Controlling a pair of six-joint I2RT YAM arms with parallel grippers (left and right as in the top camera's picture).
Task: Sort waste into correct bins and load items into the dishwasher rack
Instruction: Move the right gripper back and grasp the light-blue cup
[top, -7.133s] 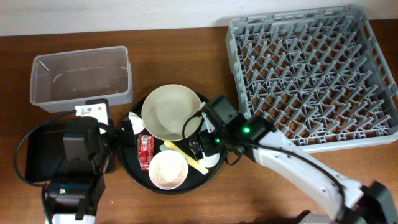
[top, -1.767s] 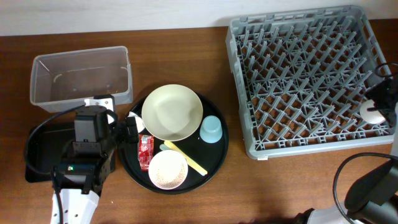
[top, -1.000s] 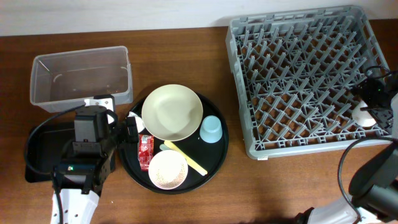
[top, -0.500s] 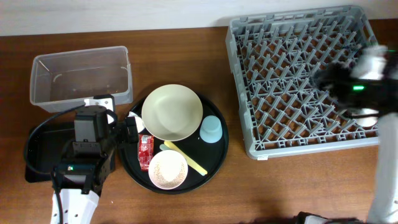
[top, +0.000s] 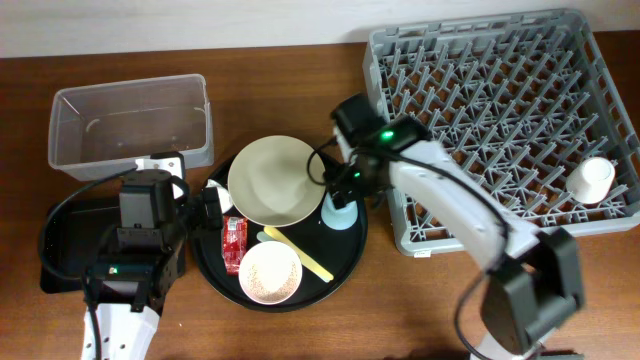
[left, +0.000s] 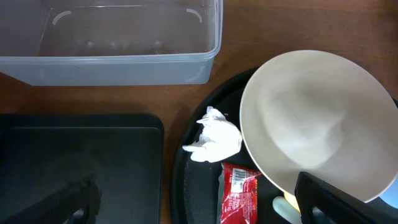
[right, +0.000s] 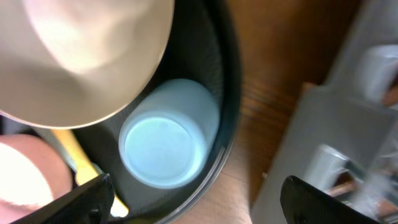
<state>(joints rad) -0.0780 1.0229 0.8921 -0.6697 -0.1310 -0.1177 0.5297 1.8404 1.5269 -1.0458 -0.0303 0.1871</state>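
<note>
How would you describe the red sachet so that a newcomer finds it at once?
Find the round black tray in the middle of the table. Near its left edge, between the crumpled white tissue and the small bowl, lies the red sachet. It is the only red thing on the tray.

Clear plastic rectangular tub along top, on brown wooden table. Shallow black rectangular tray lower left. Round black tray carries crumpled white tissue, small red sachet wrapper just below tissue, large cream plate at right. Left gripper spread wide, dark fingers at bottom corners
</note>
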